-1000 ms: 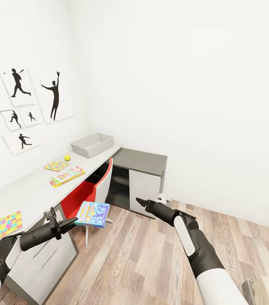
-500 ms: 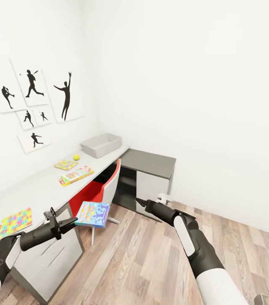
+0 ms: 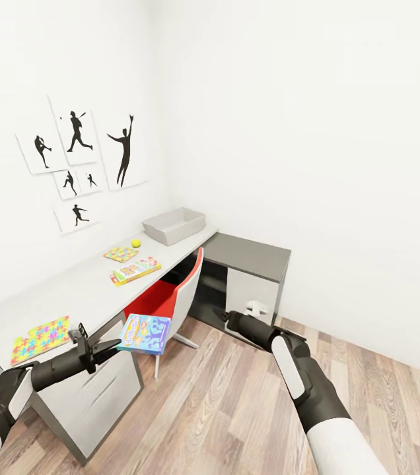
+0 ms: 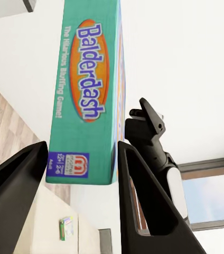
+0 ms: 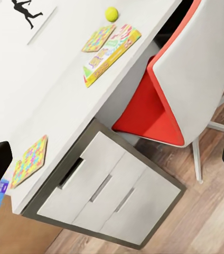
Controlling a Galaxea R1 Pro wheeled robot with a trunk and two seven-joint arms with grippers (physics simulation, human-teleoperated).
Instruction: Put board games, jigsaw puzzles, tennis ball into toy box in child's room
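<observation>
The left gripper (image 3: 109,348) is carrying the flat blue board game box with orange drawings (image 3: 144,334), its jaws closed on the edge, beside the long light grey table (image 3: 71,290), and the right gripper (image 3: 226,316), whose jaws I cannot judge, is hanging empty; the next move, I think, is bringing the box over the far light grey toy bin (image 3: 175,225).

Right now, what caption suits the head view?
Left hand carries a blue board game toward the table and toy box.
</observation>
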